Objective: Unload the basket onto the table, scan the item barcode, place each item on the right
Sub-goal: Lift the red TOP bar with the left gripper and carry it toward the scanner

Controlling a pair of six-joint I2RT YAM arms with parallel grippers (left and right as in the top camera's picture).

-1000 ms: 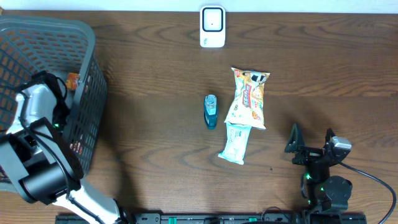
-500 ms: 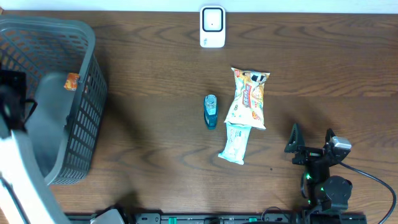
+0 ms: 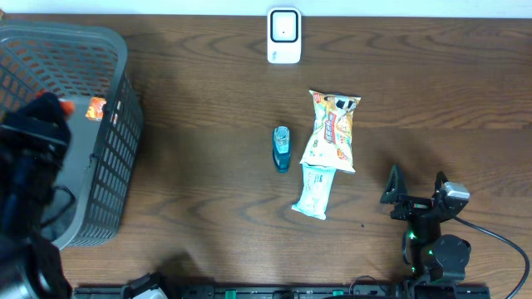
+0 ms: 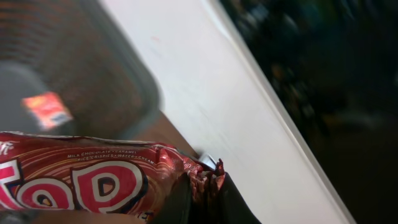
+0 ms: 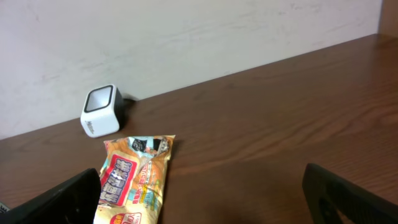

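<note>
Scanner [image 3: 283, 36], basket [image 3: 120, 124] along far table [image 3: 208, 83] edge

A basket [image 3: 108, 166] sits at the counter's [image 3: 208, 100] left edge, with a small packet [image 3: 97, 108] inside it. A scanner [image 3: 283, 36] stands at mid far edge. At the centre, a bottle [image 3: 282, 149] lies just left of a snack bag [image 3: 332, 130], and a pouch [image 3: 314, 191] touches the bag's near end.

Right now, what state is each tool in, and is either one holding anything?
Left tool: shut on the end of the red chocolate bar.
Right tool: open, holding nothing.
</note>
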